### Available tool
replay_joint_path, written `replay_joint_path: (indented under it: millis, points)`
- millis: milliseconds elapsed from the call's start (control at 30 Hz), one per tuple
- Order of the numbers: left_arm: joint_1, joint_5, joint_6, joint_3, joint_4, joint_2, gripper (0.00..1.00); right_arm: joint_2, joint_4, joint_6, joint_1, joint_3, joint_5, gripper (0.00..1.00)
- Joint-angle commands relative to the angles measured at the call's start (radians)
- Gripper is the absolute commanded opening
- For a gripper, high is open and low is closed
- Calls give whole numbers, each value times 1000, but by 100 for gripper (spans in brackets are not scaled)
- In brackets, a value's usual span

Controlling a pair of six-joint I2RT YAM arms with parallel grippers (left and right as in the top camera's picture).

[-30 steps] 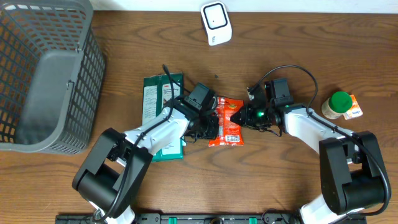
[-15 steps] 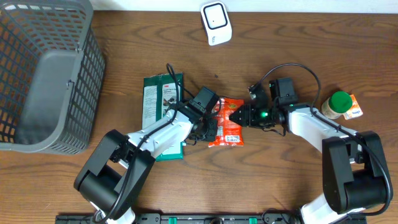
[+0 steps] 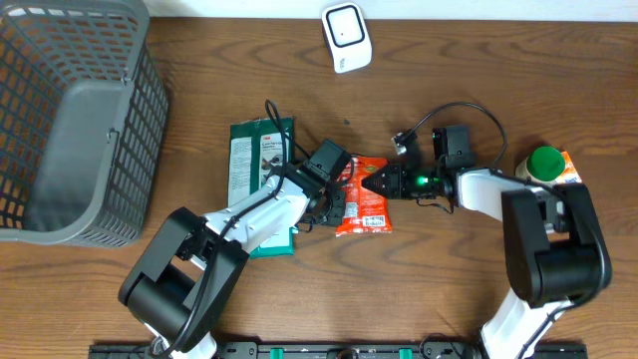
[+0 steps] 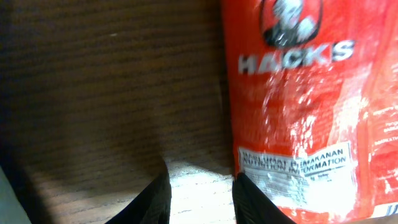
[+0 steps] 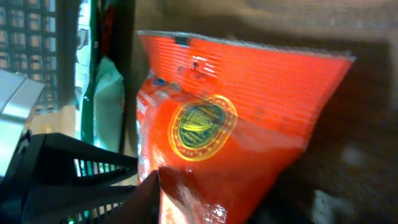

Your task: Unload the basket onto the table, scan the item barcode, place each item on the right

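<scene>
Red first: spotted the snack packet [image 3: 365, 196] lying on the wooden table [image 3: 429, 289] between the two arms, printed side up. Found the left gripper [image 3: 337, 203] at its left edge, fingers [image 4: 256, 200] partly apart, bare wood showing between them and nothing clasped. Found the right gripper [image 3: 376, 183] at the packet's far right corner; made out just one dark finger [image 5: 148, 194] against the wrapper from the wrist, so could not tell whether gripped or merely touched. Noted the grey mesh basket [image 3: 145, 130] at the far left, showing only its own floor inside. Saw a green packet [image 3: 247, 165] under the left arm, a white scanner [image 3: 345, 38] at the table's far edge, and a green-lidded jar [image 3: 543, 167] upright at the right, lid on, contents hidden.
</scene>
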Motion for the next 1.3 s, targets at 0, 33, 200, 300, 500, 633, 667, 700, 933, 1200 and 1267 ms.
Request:
replay_joint_path:
  millis: [0, 33, 200, 300, 500, 633, 667, 700, 933, 1200, 1267]
  points:
    - [2, -21, -12, -7, -3, 6, 34, 52, 16, -15, -13, -8, -125, 24]
    - [2, -21, -12, -7, -3, 6, 35, 51, 17, -23, -16, -8, -124, 17]
    - [2, -20, -12, 1, 0, -5, 36, 47, 28, -22, -20, -7, -125, 1]
    - [2, -21, -11, 19, 0, -47, 39, 32, 32, -23, -19, -6, -124, 1]
    - [17, -22, 19, 55, 0, -220, 56, -50, 31, -37, -19, -6, -104, 1]
    - [106, -25, 18, 60, -48, -397, 61, -174, 17, 24, -17, -5, -27, 1]
    - [142, -27, 18, 60, -73, -433, 61, -211, 6, 34, -17, -3, -10, 1]
    - [176, -29, 18, 60, -98, -461, 62, -239, -2, 44, -17, 0, 7, 1]
    - [486, -28, 18, 60, -273, -601, 63, -389, -273, 13, 29, 190, 192, 1]
    - [616, -28, 18, 59, -321, -592, 74, -386, -616, -155, 199, 563, 604, 1]
    - [616, -28, 18, 59, -322, -591, 75, -386, -630, -174, 223, 621, 630, 1]
